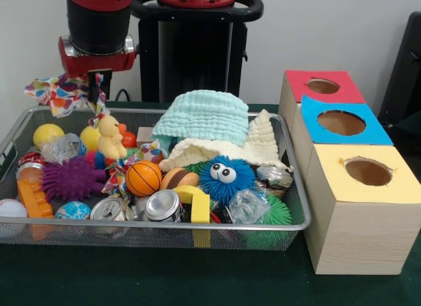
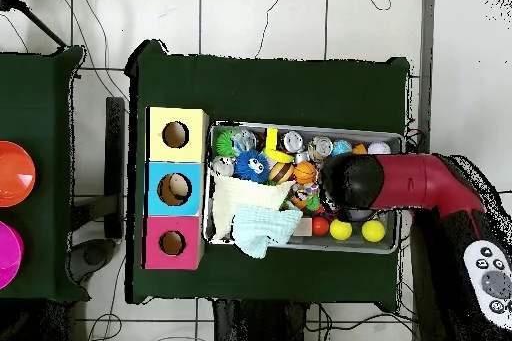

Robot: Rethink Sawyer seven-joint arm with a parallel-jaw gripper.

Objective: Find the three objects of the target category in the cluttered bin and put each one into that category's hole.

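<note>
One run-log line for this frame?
arm: over bin | gripper: holding patterned cloth lifted | holes: red, blue, yellow boxes unfilled

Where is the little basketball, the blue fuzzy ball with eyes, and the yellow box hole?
basketball [image 1: 143, 178]: front view, middle of its orange face.
blue fuzzy ball [image 1: 225, 176]: front view, just below its eyes.
yellow box hole [image 1: 368, 172]: front view, inside the round opening.
</note>
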